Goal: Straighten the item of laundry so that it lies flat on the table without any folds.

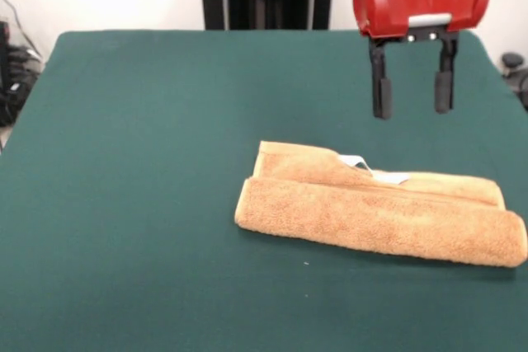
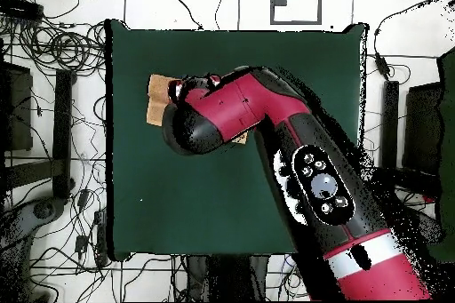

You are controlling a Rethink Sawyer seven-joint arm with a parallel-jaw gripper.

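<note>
Front cam: low, close, looks across the dark green felt-covered table [image 1: 148, 162] twd the far wall. Overhead cam: high up, straight down, whole table [image 2: 178, 193] plus cabled floor. Both share tabletop w/ the orange-tan folded terry towel [image 1: 379, 216] [image 2: 158, 101].

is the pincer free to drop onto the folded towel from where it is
Probably yes. The pincer hangs open above the table, over the towel, with nothing between them. The white tag lies on the towel's near-robot side, almost below it.

Folded towel [image 1: 379, 218], apparently rolled, below parted fingers [image 1: 381, 96].
</note>
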